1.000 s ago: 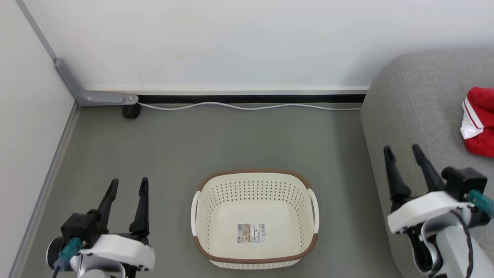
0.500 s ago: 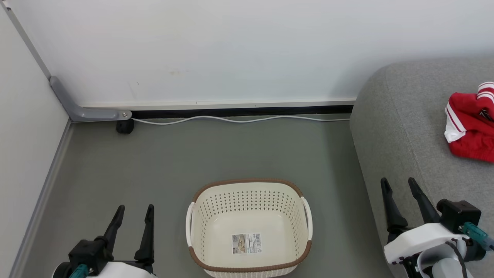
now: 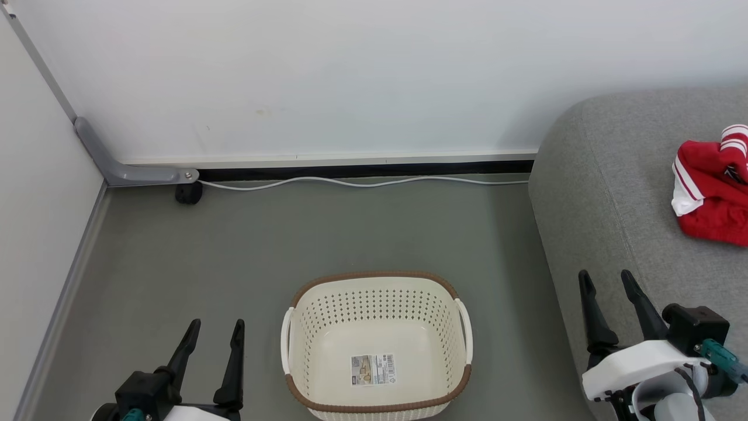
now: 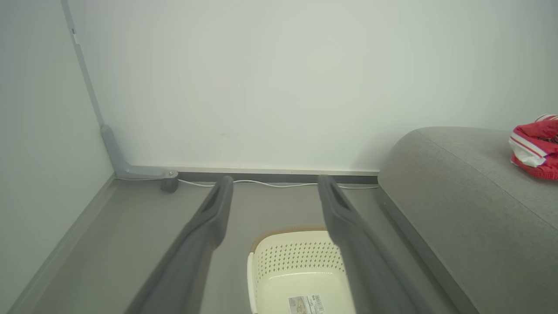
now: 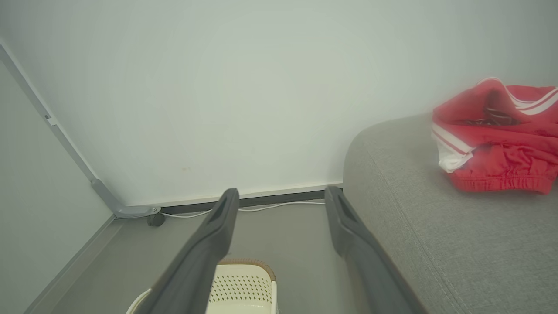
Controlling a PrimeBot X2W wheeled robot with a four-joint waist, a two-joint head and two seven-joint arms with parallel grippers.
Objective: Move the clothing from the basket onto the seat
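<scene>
**Basket empty, red clothes on the seat**

At 7 o'clock in my head view, my left gripper has slid a little lower and a little toward the basket since half a second ago. Its two fingers are spread wide and hold nothing.

At 6 o'clock the basket sits on the floor where it was. I see just its label sticker inside.

At 5 o'clock my right gripper has moved a little too. Its fingers are spread wide too, with nothing between them.

The seat runs from 2 to 4 o'clock. The clothing lies on it at 3 o'clock, a red heap well apart from both grippers.

I think the job is still to be done and my arms are just waiting.
</scene>
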